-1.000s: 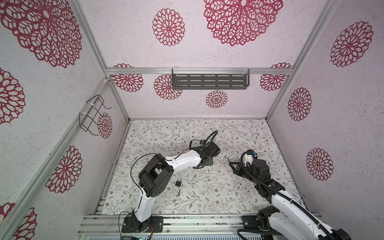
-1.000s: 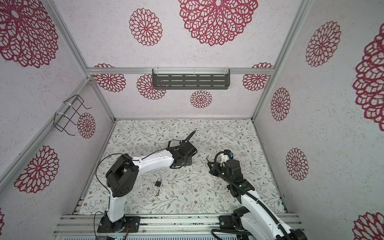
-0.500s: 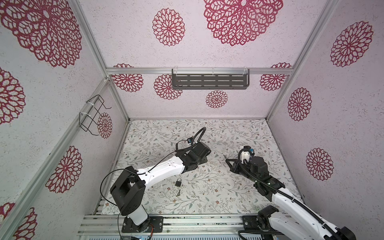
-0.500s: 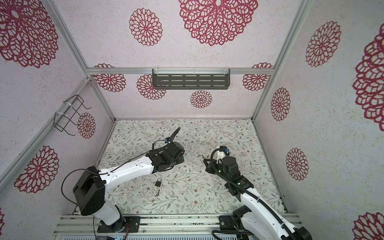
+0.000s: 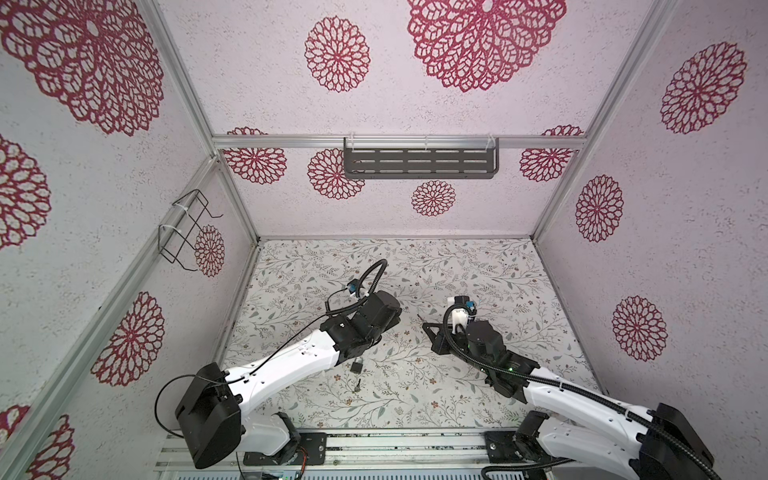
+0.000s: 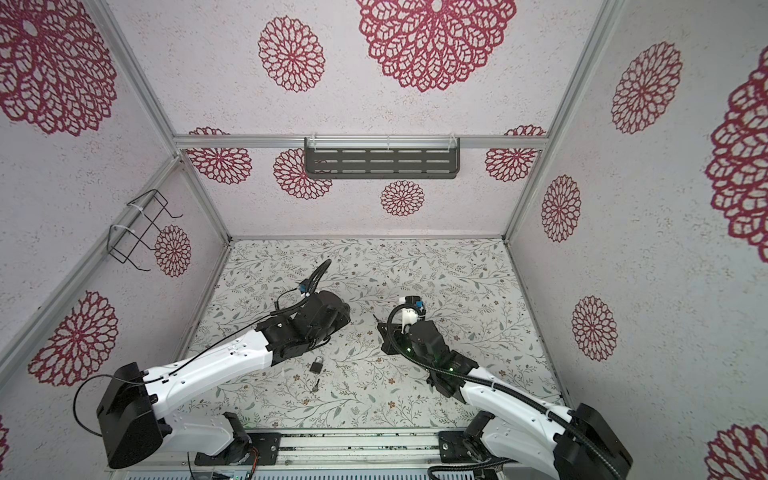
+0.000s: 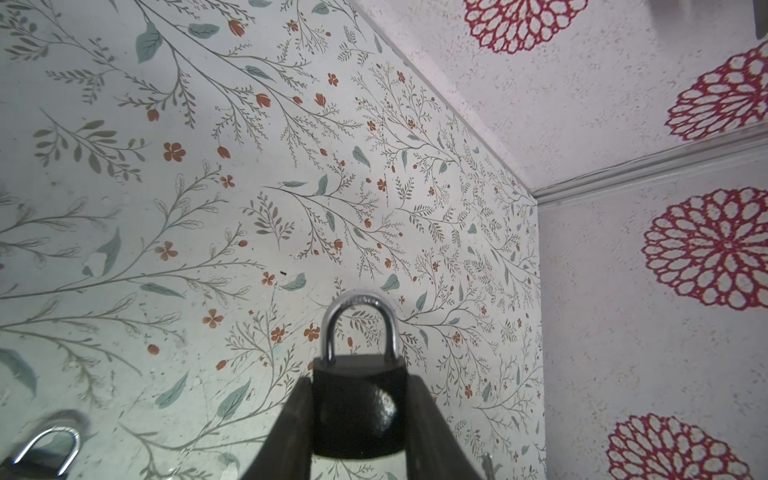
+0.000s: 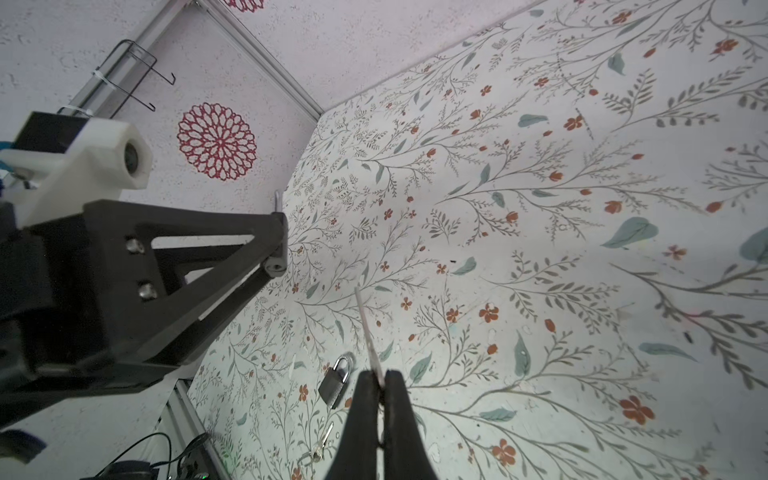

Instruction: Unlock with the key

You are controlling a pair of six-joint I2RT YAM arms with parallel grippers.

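Left arm [image 5: 291, 365] now higher, flatter — left tool [image 7: 359, 380] around black padlock [image 7: 357, 411].

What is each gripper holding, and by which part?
The left gripper clamps a black padlock by its body, shackle free. The right gripper pinches a key by its head, blade sticking out.

The left arm [image 5: 291, 365] hides the held padlock [image 7: 359, 411] in both top views. The left fingers [image 7: 291, 436] cover its sides in the left wrist view, whose edge cuts off the loose padlock [image 7: 58, 432]. The right fingers [image 8: 361, 415] bury the bow of the key [image 8: 368, 332]. Beside the loose padlock, a second key [image 8: 322, 444] is too small to read.
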